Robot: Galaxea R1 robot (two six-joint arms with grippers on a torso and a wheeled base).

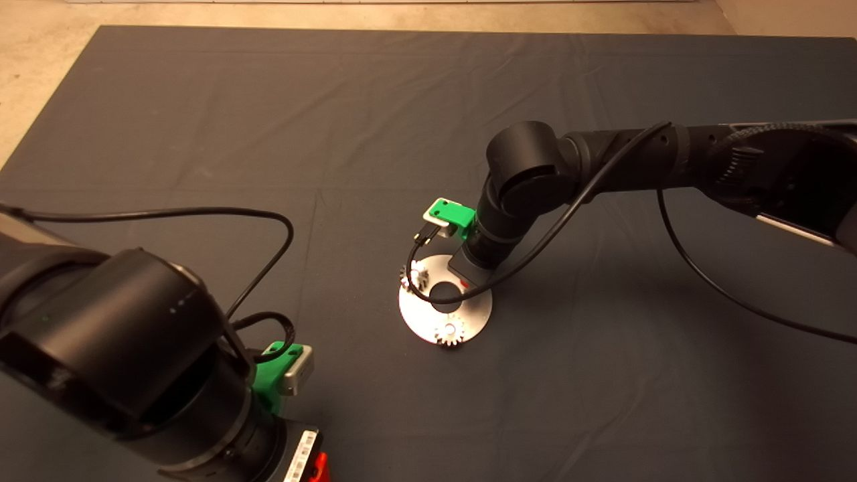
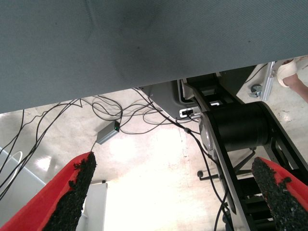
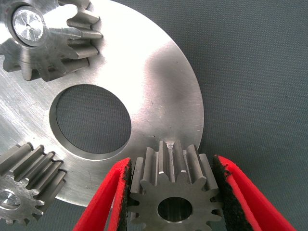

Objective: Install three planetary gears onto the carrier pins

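Your right gripper (image 3: 173, 192) holds the third gear (image 3: 175, 190) between both pads, hole axis upright, over the disc's (image 3: 159, 82) rim. You have three gears in all: two (image 3: 48, 38) (image 3: 26, 185) already sit on pins (image 3: 28, 25), each flat on the disc. The disc lies mid-mat (image 1: 201, 100) under the right arm; bare pale floor (image 1: 40, 40) borders the mat. Your left gripper (image 2: 175, 192) waits at the lower left, jaws wide apart, facing cables (image 2: 110, 108) and floor.

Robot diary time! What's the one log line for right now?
right gripper: holding third gear over disc | gears on pins: two | left gripper: open, parked off mat
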